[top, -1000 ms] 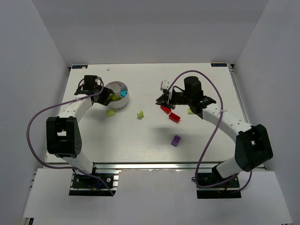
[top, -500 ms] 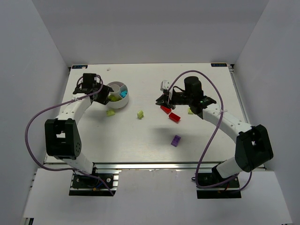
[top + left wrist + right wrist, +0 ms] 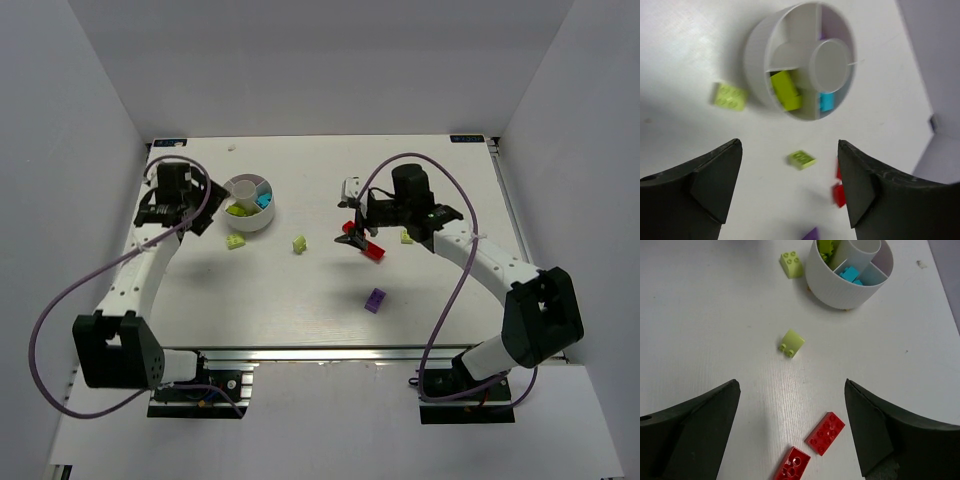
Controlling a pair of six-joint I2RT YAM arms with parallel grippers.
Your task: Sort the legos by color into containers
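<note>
the left arm point(image 3: 150, 262) and the right arm point(image 3: 482, 258) are each built of rounded white links joined by blocky black joints, trailed by a thin looping purple cable point(image 3: 410, 154), and ended in broad, matte-black, wedge-shaped fingers point(image 3: 715, 182).

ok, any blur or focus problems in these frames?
Left wrist: soft all over, dish and the lime brick by its wall have smeared edges. Right wrist: table sharp, studs on the red bricks crisp, only the right gripper's fingers look defocused up close. Top external: even light, faint soft shadows, no glare.
</note>
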